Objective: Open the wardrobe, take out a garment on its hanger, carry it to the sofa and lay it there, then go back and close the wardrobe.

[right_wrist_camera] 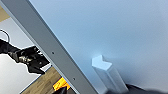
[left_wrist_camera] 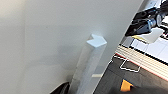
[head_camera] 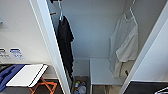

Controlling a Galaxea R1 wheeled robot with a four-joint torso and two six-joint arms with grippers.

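The wardrobe (head_camera: 93, 32) stands open, both white doors swung out toward me. Inside on the right hangs the garment (head_camera: 125, 41), a white T-shirt on its thin white hanger (head_camera: 130, 12). A black shirt (head_camera: 65, 42) hangs on the left side. In the left wrist view a white door handle (left_wrist_camera: 87, 65) runs along the door face, with a dark part of my left gripper (left_wrist_camera: 64, 89) at its near end. In the right wrist view the other handle (right_wrist_camera: 108, 72) shows likewise, beside my right gripper (right_wrist_camera: 140, 89). I cannot tell whether the blue shape (head_camera: 6, 75) at lower left is the sofa.
A white shelf block (head_camera: 102, 71) sits low inside the wardrobe, with small bottles (head_camera: 80, 87) on the floor beside it. A white-topped stand with orange legs (head_camera: 27, 75) is left of the left door. A dark jointed robot part (left_wrist_camera: 145, 22) (right_wrist_camera: 30, 60) shows past each door edge.
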